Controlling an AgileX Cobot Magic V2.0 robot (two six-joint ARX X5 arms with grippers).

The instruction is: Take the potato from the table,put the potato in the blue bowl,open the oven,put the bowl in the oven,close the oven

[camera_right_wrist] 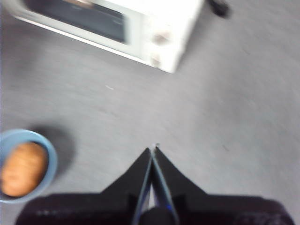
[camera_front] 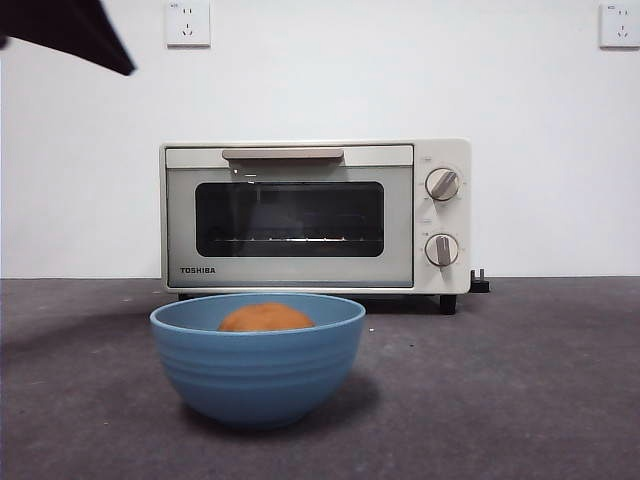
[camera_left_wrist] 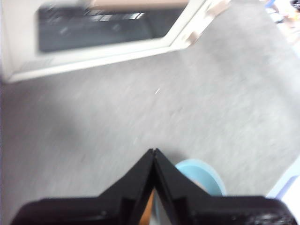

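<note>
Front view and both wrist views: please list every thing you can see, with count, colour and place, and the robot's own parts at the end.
potato: one, orange-brown, lying inside the bowl.
blue bowl: one, light blue, on the table in front of the oven.
oven: one, cream-white with dark glass door, shut, behind the bowl by the wall.
knobs: two, beige-grey, on the oven's right side, one above the other.
wall sockets: two, white, high on the wall.
table: one, dark grey.
left gripper: one, black, jaws shut, above the bowl.
right gripper: one, black, jaws shut, over bare table beside the bowl.
</note>
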